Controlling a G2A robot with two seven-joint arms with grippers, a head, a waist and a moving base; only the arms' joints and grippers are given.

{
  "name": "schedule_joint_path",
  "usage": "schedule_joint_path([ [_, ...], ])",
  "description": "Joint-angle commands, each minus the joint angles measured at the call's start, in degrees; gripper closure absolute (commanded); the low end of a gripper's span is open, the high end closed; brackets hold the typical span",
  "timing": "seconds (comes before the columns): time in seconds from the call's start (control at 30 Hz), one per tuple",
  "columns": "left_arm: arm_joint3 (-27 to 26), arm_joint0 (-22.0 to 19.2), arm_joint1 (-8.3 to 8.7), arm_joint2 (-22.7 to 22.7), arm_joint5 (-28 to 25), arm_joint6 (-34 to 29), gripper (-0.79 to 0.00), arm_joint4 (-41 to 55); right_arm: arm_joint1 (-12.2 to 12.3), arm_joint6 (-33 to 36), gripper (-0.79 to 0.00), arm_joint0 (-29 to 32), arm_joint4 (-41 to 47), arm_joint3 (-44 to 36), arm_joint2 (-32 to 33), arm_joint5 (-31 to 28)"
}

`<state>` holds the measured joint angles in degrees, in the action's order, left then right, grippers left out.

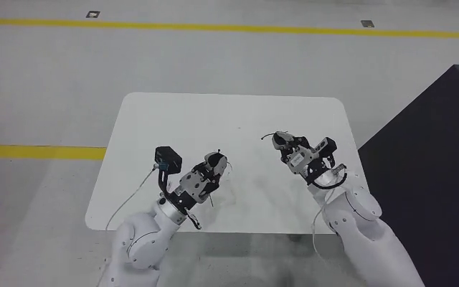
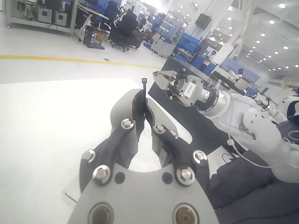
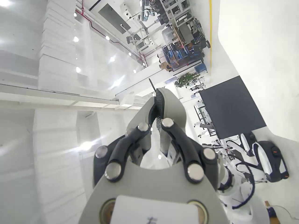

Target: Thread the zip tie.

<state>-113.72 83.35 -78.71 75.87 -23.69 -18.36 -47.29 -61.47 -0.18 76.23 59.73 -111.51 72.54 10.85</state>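
My left gripper (image 2: 145, 99) is shut on a black zip tie (image 2: 144, 85), whose square head sticks up past the fingertips. In the top view this gripper (image 1: 217, 162) hovers over the front middle of the white table (image 1: 215, 115). My right gripper (image 3: 157, 94) is shut on a thin black zip tie tail (image 3: 151, 85) that pokes out beyond its fingertips. It hangs above the table's right half (image 1: 280, 138), with a short curved black strand (image 1: 266, 135) at its tip. The two grippers are apart and tilted toward each other; the right gripper (image 2: 157, 74) is also visible from the left wrist.
A dark panel (image 1: 423, 136) stands just off the table's right edge. The table's far half is bare white surface. Grey floor with yellow lines (image 1: 215, 27) surrounds the table.
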Motion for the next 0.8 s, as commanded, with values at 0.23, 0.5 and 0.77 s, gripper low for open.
schedule_joint_path([
  [0.23, 0.0, 0.0, 0.0, 0.0, 0.0, 0.0, 0.0, 0.0, 0.0, 0.0, 0.0, 0.0, 0.0, 0.0, 0.0, 0.0],
  [0.5, -0.5, 0.1, 0.07, 0.0, -0.6, 2.1, 0.0, 1.0, -0.3, 1.3, 0.0, 0.2, -3.8, 0.3, -2.9, 0.8],
  [0.77, -0.1, 1.0, 0.51, 0.0, -4.6, 5.4, 0.0, 3.1, -1.5, 1.7, 0.0, -1.5, -4.7, 3.5, -7.5, 1.2],
])
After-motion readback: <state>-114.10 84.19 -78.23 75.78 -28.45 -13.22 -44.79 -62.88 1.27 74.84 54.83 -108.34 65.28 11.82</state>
